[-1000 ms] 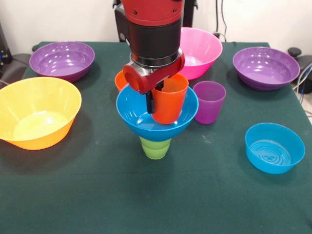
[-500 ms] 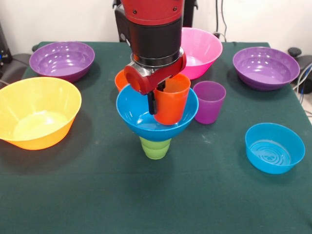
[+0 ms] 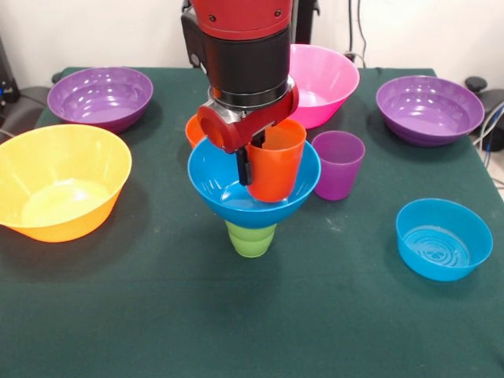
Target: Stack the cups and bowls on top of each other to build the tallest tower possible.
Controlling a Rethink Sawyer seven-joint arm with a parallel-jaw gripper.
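The gripper (image 3: 250, 161) pinches the orange cup (image 3: 276, 161), seemingly upright, mouth up, in the blue bowl (image 3: 216, 181).

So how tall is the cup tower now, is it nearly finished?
Started, not finished. The medium blue bowl sits on the green cup. The gripper holds the orange cup in that bowl. The small orange bowl behind waits on the table.

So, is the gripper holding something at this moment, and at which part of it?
Yes. The gripper holds the orange cup by its rim: one dark finger lies on the outside of the wall, the other seems inside. The cup sits in the blue bowl.
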